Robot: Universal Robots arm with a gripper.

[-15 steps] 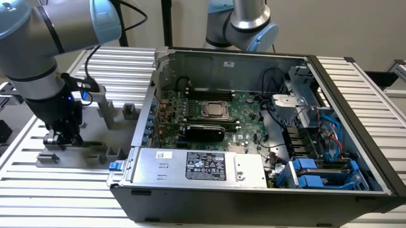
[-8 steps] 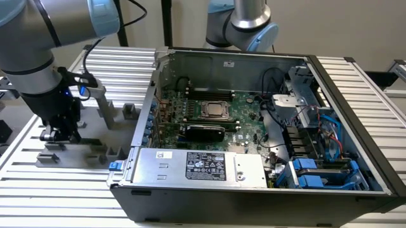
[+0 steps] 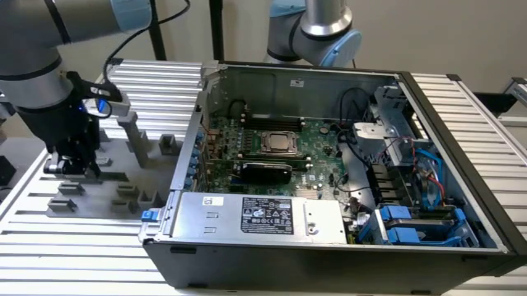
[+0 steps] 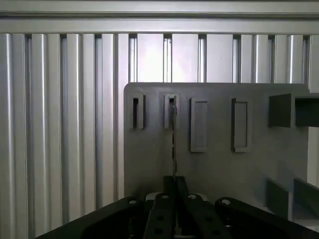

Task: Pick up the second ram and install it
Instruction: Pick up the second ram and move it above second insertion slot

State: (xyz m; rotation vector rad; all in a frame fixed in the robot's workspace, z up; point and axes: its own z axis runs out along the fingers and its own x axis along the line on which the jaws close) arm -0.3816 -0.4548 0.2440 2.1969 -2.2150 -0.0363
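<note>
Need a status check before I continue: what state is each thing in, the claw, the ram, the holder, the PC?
second ram: gripped edge-on, far end at a slot of the grey holder.
claw: shut on the second ram.
grey holder: lying flat.
computer case: open, inside bared.
processor: seated, uncovered.

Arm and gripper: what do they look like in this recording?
The arm is silver-grey tubing with light-blue joint caps. A black cable runs along it, and a small blue part sits near the wrist. The gripper is black; in the wrist view its fingers are matte black linkages with round fasteners.
</note>
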